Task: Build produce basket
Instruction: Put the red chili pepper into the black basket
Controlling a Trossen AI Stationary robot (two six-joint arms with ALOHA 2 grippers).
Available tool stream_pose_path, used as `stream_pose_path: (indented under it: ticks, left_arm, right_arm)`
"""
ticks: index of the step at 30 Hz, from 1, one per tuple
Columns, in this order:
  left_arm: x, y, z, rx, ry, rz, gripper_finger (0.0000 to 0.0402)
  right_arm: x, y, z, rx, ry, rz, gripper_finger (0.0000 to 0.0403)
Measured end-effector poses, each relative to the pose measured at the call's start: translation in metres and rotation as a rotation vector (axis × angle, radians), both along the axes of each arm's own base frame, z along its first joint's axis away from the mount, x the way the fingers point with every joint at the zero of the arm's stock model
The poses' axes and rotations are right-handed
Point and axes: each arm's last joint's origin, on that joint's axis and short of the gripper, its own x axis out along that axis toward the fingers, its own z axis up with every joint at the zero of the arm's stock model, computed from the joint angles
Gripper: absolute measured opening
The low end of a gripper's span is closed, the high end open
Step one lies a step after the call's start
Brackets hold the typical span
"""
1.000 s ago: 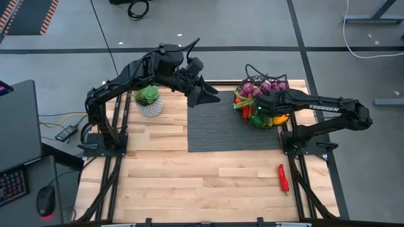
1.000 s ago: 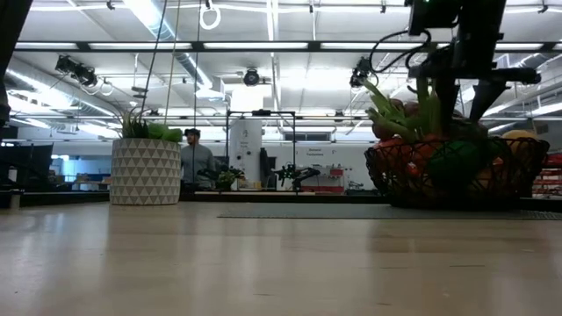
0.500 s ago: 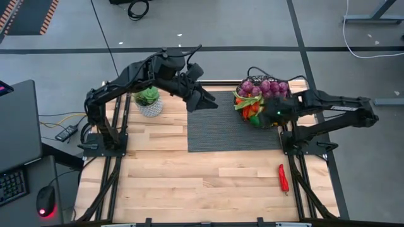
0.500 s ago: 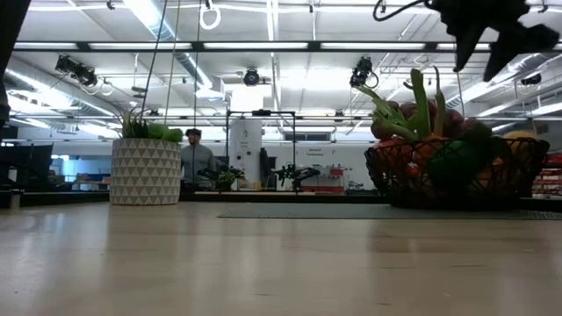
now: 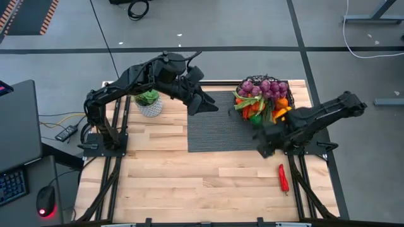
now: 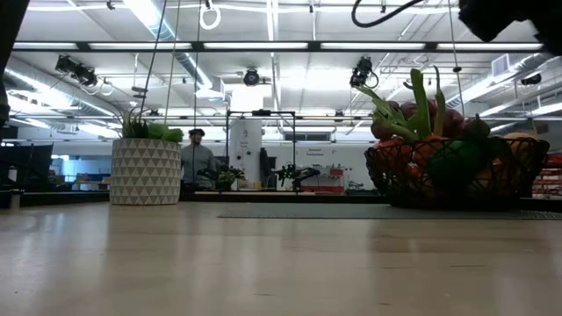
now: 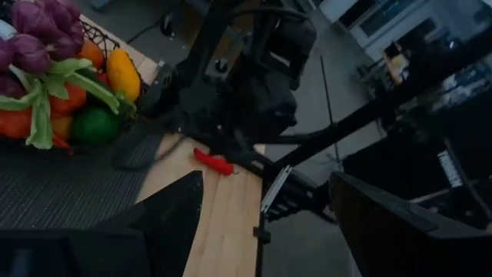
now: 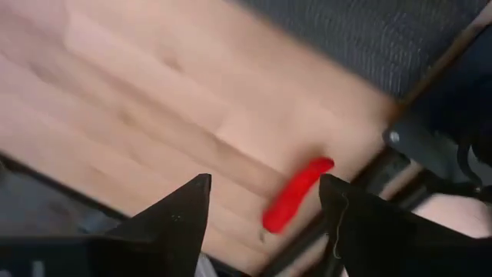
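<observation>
your right gripper (image 5: 261,150) has pulled off the basket (image 5: 264,102) and now hangs open just in front of it. the red chilli (image 5: 283,178) lies further out on the table, and the left gripper (image 5: 205,106), jaws apart, has budged only slightly beside the basket.

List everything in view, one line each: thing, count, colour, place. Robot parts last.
basket: one, dark wire, far right on the mat, piled with produce
red chilli: one, red, on the bare wood near the right edge
mat: one, dark grey, table centre
potted plant: one, green in a white patterned pot, far left
person: one, in the room behind
left gripper: open, empty, above the mat's far left
right gripper: open, empty, above the mat's near right corner
</observation>
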Motion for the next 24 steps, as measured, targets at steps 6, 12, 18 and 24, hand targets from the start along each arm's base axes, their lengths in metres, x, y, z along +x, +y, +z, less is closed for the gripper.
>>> stream_pose_path:
  ticks: [6, 12, 18, 24]
  left_arm:
    - [-0.002, -0.006, -0.006, 0.017, 0.072, 0.007, 0.029]
    - [-0.003, -0.006, -0.008, 0.027, 0.097, 0.034, 0.029]
    - [-0.004, -0.015, -0.012, 0.02, 0.147, 0.042, 0.029]
    - [-0.007, -0.034, -0.018, 0.024, 0.218, 0.064, 0.029]
  right_arm:
    - [0.003, 0.031, -0.013, -0.011, 0.084, 0.147, 0.0292]
    - [0.001, 0.062, -0.028, -0.072, 0.173, 0.193, 0.0341]
    - [-0.002, 0.089, -0.045, -0.165, 0.226, 0.204, 0.0377]
    - [-0.003, 0.115, -0.062, -0.198, 0.228, 0.196, 0.0392]
